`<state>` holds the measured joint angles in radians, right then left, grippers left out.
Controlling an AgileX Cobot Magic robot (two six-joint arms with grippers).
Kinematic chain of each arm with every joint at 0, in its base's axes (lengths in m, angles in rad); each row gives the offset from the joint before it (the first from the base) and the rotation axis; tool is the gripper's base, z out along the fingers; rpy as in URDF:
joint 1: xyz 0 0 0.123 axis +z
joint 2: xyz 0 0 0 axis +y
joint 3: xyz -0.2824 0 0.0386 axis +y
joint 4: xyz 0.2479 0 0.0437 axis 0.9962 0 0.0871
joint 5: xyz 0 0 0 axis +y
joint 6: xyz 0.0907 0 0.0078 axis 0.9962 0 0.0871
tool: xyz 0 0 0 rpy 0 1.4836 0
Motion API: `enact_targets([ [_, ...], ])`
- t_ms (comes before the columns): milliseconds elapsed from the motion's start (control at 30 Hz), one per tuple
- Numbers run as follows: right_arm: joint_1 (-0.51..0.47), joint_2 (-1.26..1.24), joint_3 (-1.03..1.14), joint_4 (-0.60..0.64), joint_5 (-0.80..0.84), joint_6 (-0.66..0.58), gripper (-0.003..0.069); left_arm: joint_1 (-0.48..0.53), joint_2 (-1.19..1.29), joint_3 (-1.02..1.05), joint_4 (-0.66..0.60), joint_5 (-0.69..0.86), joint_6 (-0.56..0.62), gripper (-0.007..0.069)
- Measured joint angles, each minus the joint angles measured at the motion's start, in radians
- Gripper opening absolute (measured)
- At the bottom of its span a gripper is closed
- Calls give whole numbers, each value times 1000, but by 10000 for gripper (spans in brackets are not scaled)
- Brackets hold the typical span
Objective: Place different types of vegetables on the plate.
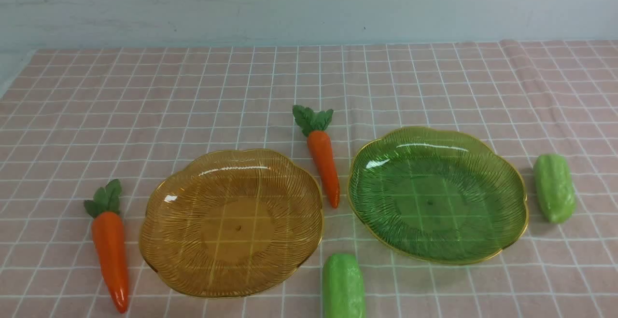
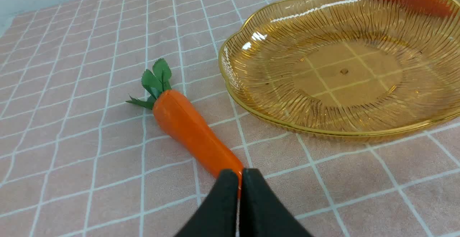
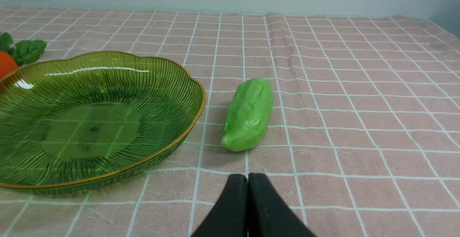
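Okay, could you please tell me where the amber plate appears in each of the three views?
Front view: the amber plate, left of centre, right of a carrot.
Left wrist view: upper right of the picture, beside that same carrot.
Right wrist view: not in it.
Shared landmark: the white-gridded pink cloth shows in all three.

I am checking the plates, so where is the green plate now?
In the front view, the green plate lies right of centre, between a carrot and a gourd.
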<state>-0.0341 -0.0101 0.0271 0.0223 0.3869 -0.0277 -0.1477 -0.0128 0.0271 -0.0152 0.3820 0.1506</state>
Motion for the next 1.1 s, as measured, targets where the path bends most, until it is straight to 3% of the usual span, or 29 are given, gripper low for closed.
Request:
enact_targets([
  [533, 0, 0, 0, 0, 0, 0, -15, 0, 0, 1, -21, -14, -2, -3],
  [633, 0, 0, 0, 0, 0, 0, -15, 0, 0, 1, -150, -104, -41, -3],
  [833, 0, 0, 0, 0, 0, 0, -15, 0, 0, 1, -524, -305, -107, -3],
  [1000, 0, 0, 0, -22, 0, 0, -15, 0, 0, -6, -678, -531, -109, -3],
  [1100, 0, 0, 0, -48, -3, 0, -15, 0, 0, -89, -702, -573, -98, -3],
])
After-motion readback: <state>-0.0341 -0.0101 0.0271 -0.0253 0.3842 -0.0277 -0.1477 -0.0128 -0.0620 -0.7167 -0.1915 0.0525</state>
